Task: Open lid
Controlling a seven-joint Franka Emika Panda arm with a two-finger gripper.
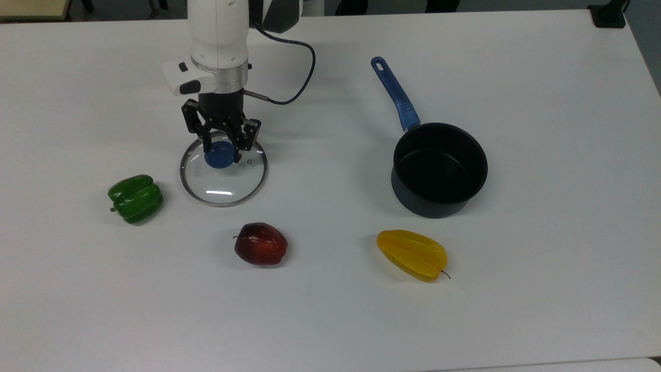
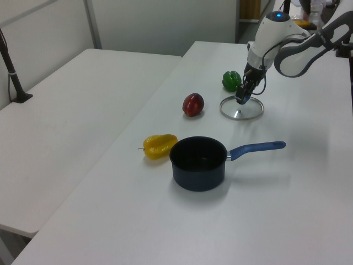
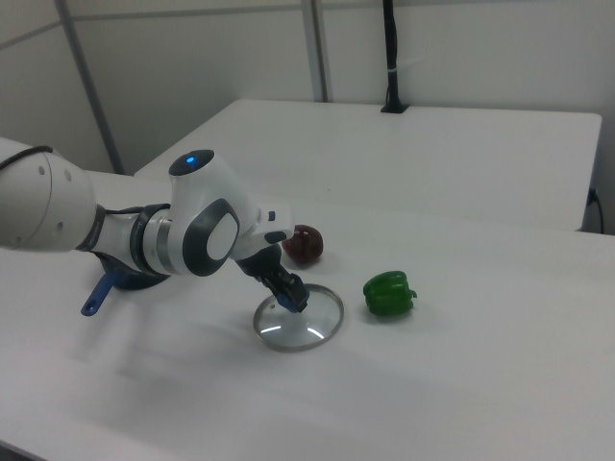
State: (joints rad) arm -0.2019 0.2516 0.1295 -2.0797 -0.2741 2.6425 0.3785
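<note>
Lid (image 1: pixel 223 178) lying flat on white tabletop (image 1: pixel 542 77), off the pot, approx. mid-depth between far and near edges in top view, toward top view's left edge. Claw (image 1: pixel 222 150) pointing down over lid centre, fingers (image 1: pixel 207 143) sitting either side of blue knob (image 1: pixel 219 156) w/ little gap; looking closed on knob, contact not certain. Same pose showing in left view, claw (image 2: pixel 241 99) standing over lid (image 2: pixel 241 111), and in right view, claw (image 3: pixel 293 301) over lid (image 3: pixel 299 324).

Dark saucepan (image 1: pixel 439 169) standing open and upright well apart from lid, toward top view's right edge, blue handle (image 1: pixel 394 94) pointing at far edge. Green pepper (image 1: pixel 136 198) lying near lid, on side toward top view's left edge. Red apple (image 1: pixel 261 244) sitting btwn lid and near edge. Yellow star fruit (image 1: pixel 412 254) lying just beside saucepan, toward near edge.
</note>
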